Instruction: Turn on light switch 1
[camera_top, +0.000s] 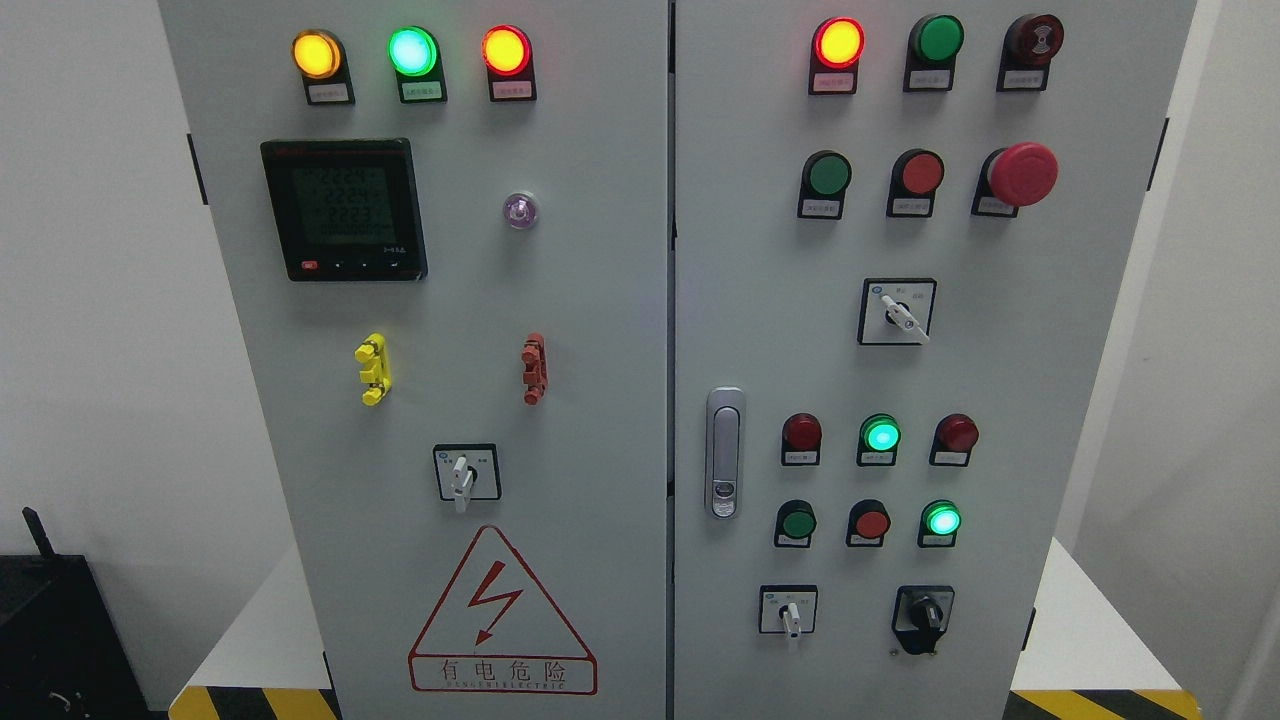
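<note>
You face a grey control cabinet (600, 300) that fills the frame, and neither hand has entered view, so you cannot tell whether either is released or clenched. The task appears not yet begun. No label readable here marks light switch 1; candidates include the white-handled rotary switch (466, 474) at lower centre-left, another (897, 312) at right of centre, and two selectors at lower right, one white (789, 611) and one black (922, 617). Your next move calls for settling which one it is, then raising a hand to it. Nothing blocks the panel, but the red emergency stop (1022, 174) at upper right and the rows of lit lamps and pushbuttons crowd the right door.
</note>
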